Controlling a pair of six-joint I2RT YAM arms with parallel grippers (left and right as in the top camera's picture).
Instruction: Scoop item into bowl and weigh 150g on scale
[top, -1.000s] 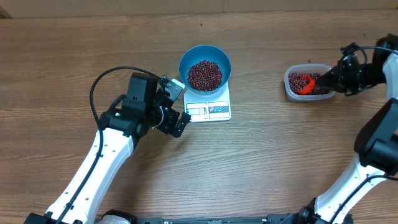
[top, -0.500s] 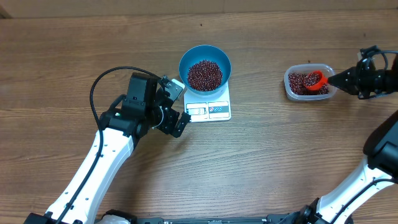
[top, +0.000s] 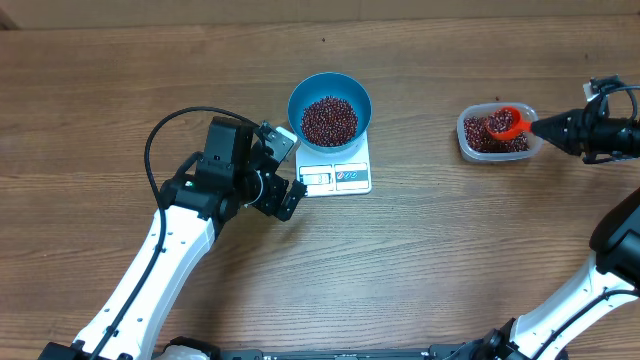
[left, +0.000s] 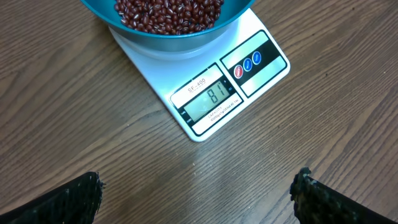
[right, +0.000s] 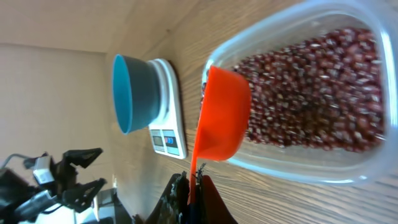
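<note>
The blue bowl (top: 330, 92) stands on the white scale (top: 345, 178) with a heap of dark red-brown beans (top: 329, 120) in it. In the left wrist view the scale (left: 249, 81) shows 81 under the bowl (left: 168, 36). My left gripper (top: 289, 170) hangs open just left of the scale, its fingers (left: 74, 199) wide apart over bare wood. My right gripper (top: 548, 127) is shut on the handle of an orange scoop (top: 508, 123). The scoop carries beans and sits over the clear tub's (top: 465, 140) middle. Its cup (right: 221, 118) shows from below at the tub (right: 298, 171) rim.
The clear tub holds more beans (right: 311, 93) at the table's right side. The left arm's black cable (top: 165, 130) loops over the wood left of the scale. The right arm (top: 610, 130) reaches in from the right edge.
My right gripper has drawn back to the right and the scoop has come up out of the tub's beans, turned cup-up with beans in it. The left arm has not moved.
</note>
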